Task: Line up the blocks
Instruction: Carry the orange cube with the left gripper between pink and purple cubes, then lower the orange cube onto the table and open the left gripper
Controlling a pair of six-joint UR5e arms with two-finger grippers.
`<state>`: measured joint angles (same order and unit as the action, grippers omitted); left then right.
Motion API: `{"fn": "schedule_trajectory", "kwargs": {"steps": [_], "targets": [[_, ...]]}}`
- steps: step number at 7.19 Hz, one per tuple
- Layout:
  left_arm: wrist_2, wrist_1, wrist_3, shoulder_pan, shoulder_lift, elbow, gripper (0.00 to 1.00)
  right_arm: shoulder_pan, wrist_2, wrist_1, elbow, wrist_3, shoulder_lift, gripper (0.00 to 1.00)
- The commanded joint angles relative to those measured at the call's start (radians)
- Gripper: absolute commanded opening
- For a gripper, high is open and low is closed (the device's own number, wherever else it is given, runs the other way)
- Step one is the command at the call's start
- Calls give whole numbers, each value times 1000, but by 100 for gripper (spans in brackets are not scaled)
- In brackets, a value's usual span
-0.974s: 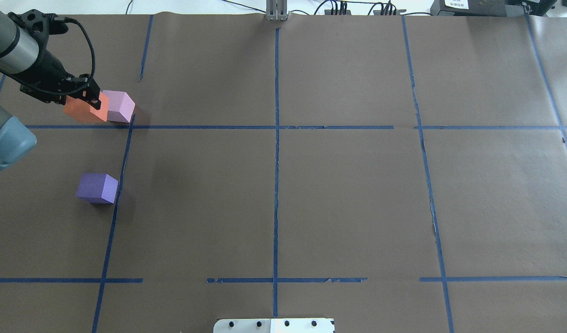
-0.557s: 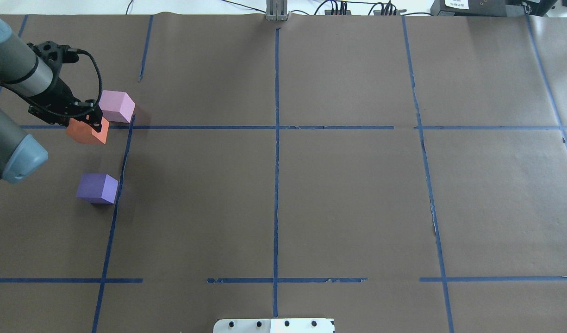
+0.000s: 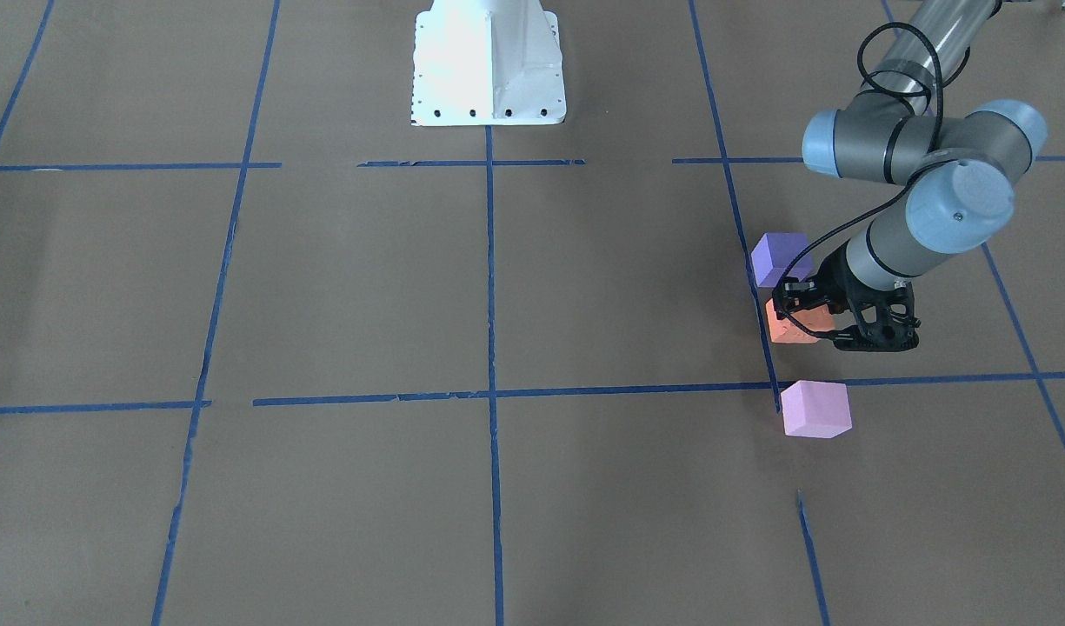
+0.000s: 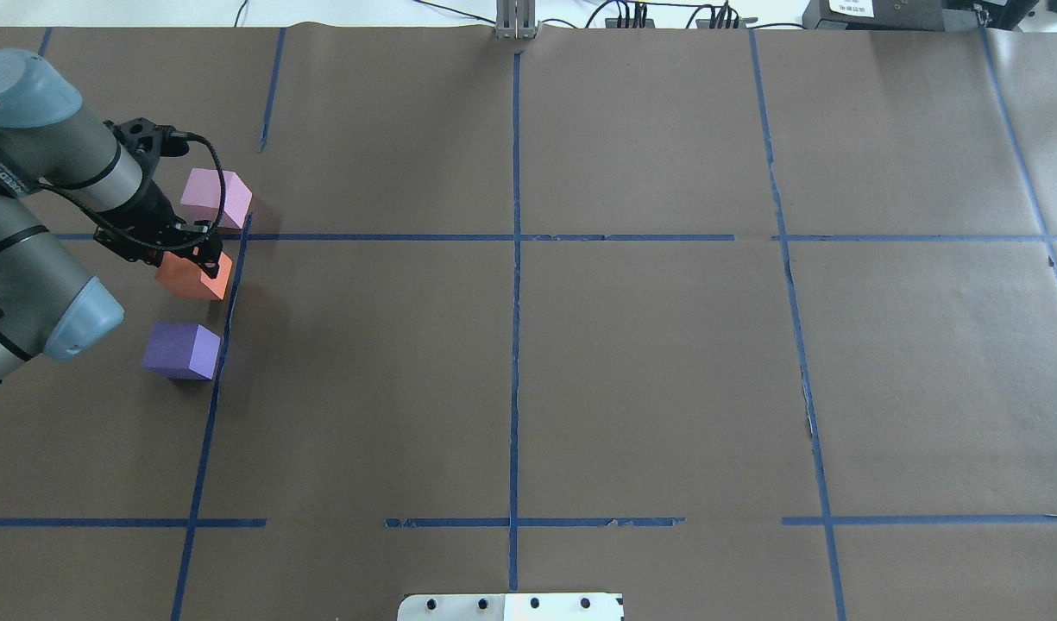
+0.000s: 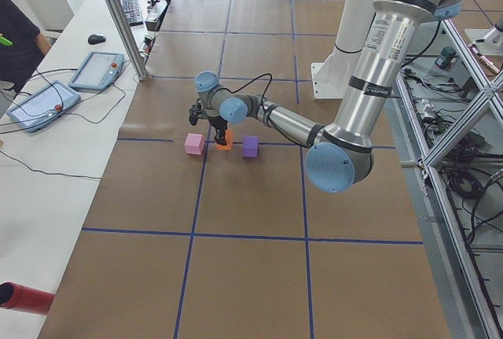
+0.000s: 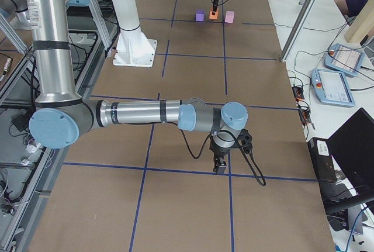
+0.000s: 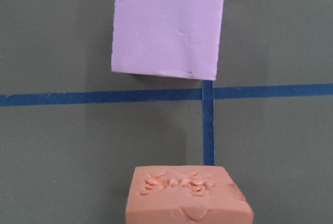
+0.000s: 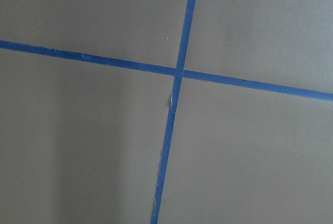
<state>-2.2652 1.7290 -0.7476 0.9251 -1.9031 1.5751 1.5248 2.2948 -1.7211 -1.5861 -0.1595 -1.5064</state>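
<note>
Counter (image 4: 632,362) covered in brown paper, gridded with blue tape lines (image 4: 515,345). Left gripper (image 4: 193,252) clamps small orange foam cube (image 4: 191,278) between pale pink foam cube (image 4: 235,205) and violet foam cube (image 4: 181,349), all 3 beside 1 line. Right gripper (image 6: 221,164) low over tape, well apart; its spread cannot be told.

Brown paper (image 4: 649,371) covers your table, gridded with blue tape lines (image 4: 515,345), some frayed or broken off short. A white base plate (image 3: 489,65) sits at the robot's side, with dark holes along its edge. On your white side bench (image 5: 47,166) are a cabled pendant (image 5: 96,69), a second pendant (image 5: 35,105) nearer the camera, a mouse (image 5: 96,38) and a keyboard (image 5: 130,7). An aluminium post (image 5: 118,16) rises at the bench edge. A red cylinder (image 5: 20,298) lies at the near corner.
</note>
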Motion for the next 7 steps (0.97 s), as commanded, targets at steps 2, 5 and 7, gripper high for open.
{"fn": "schedule_trajectory", "kwargs": {"steps": [2, 5, 7], "targets": [[-19, 3, -3, -2, -8, -27, 17, 0, 0, 0, 0, 0, 0, 100], [-20, 17, -4, 6, -10, -49, 17, 0, 0, 0, 0, 0, 0, 100], [-45, 41, -4, 11, -27, -85, 17, 0, 0, 0, 0, 0, 0, 100]]}}
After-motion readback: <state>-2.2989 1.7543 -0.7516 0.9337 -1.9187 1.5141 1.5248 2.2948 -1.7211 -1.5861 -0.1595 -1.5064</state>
